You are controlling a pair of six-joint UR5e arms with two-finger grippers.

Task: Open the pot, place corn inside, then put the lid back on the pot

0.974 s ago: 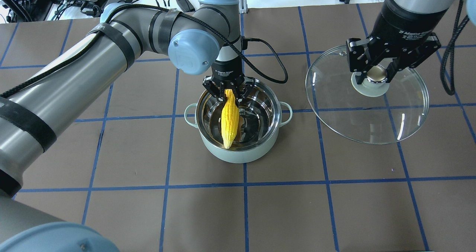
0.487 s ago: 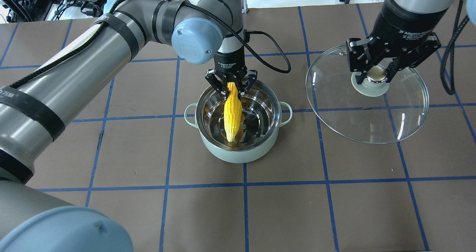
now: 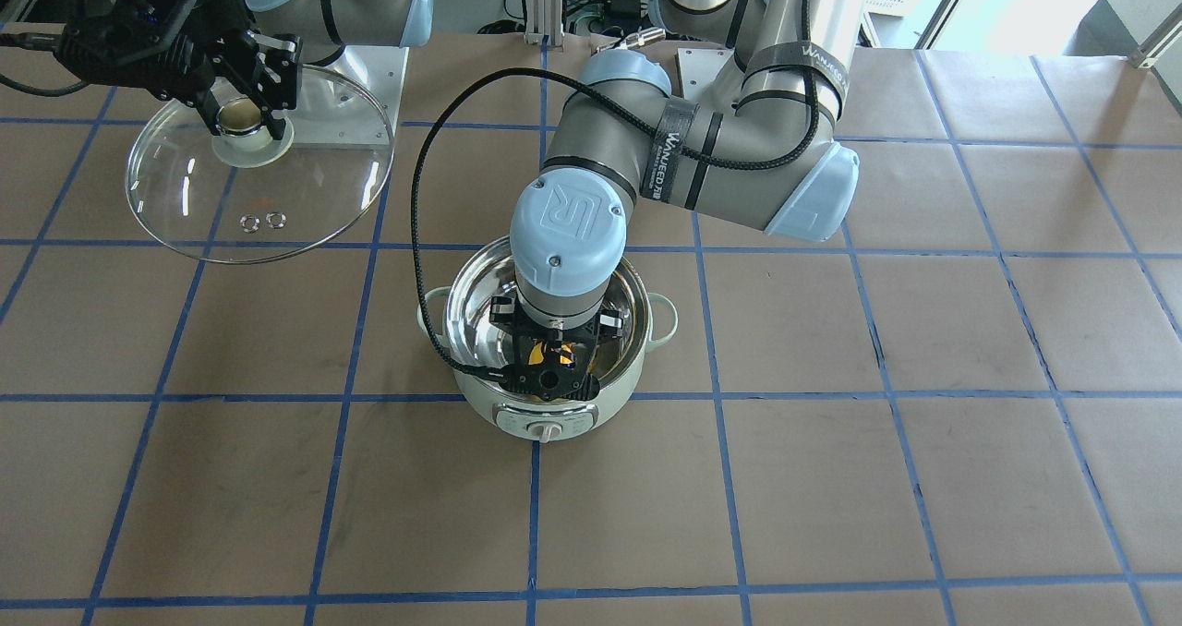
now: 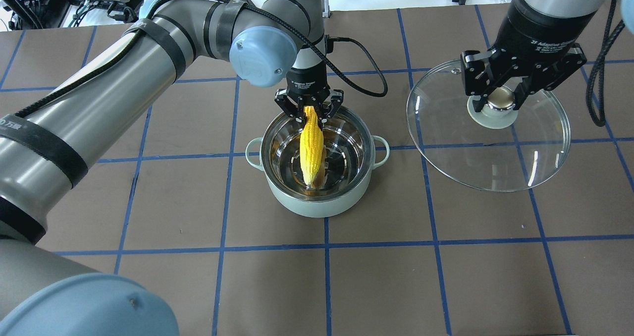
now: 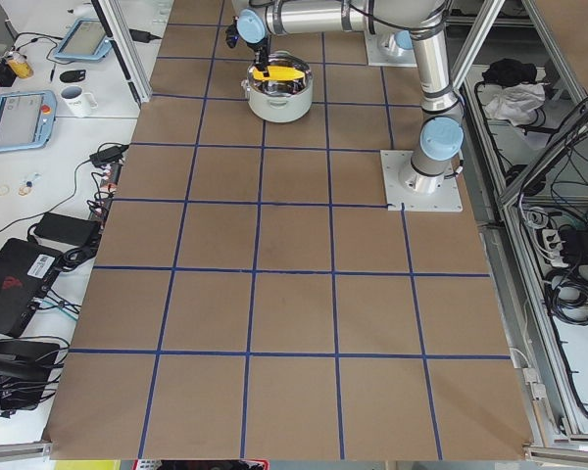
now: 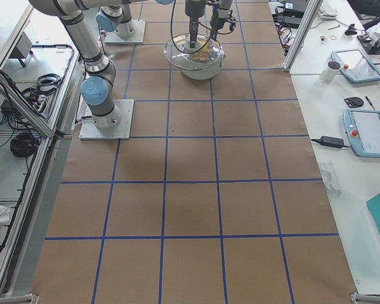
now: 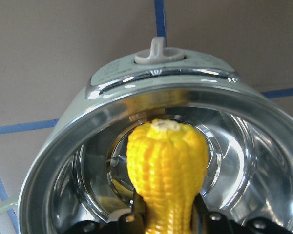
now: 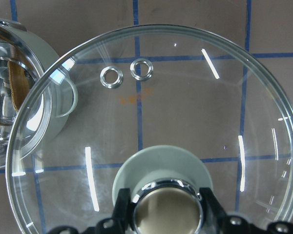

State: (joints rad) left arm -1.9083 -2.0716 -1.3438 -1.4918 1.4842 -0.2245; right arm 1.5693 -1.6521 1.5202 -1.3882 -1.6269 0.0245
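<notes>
Corn (image 4: 312,150) still in pot (image 4: 317,206); lid (image 4: 495,165) perhaps aloft.

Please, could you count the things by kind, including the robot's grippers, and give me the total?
pot: 1
corn: 1
lid: 1
grippers: 2 (left gripper, right gripper)
Total: 5

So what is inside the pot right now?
The corn, gripped at one end by the left gripper, reaches into the pot. Otherwise only bare steel shows. The corn hides whether its lower end touches the bottom.
</notes>
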